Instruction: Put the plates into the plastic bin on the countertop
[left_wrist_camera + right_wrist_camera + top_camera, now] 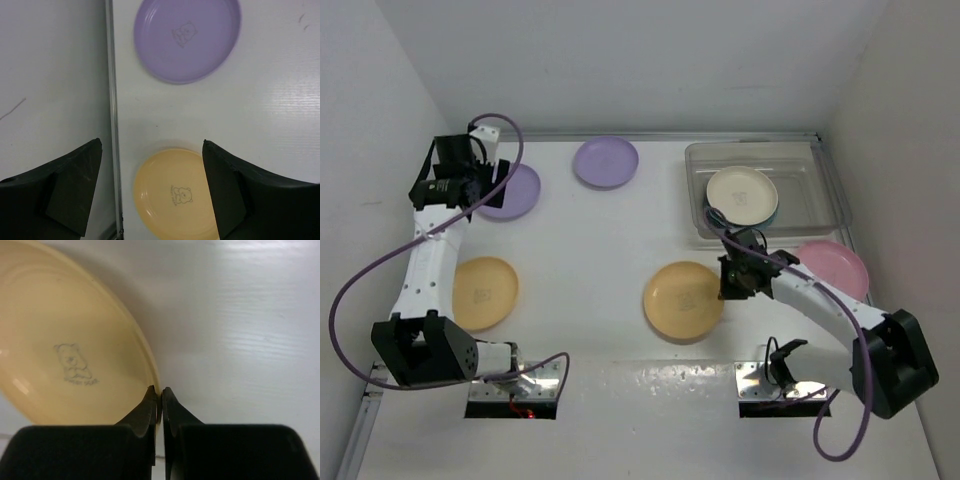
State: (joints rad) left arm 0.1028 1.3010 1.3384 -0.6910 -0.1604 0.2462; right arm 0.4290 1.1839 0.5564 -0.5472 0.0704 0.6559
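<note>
Right fingers (145, 415) clamped on yellow-orange plate (70, 340) rim; left fingers (75, 185) apart, empty. Bin (800, 165) holds cream plate (742, 193) over teal plate (715, 216); five plates (605, 161) left on counter (610, 240).

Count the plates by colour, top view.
lavender plates: 2
yellow-orange plates: 2
cream plate: 1
pink plate: 1
teal plate, rim showing under the cream one: 1
Total: 7 visible
</note>
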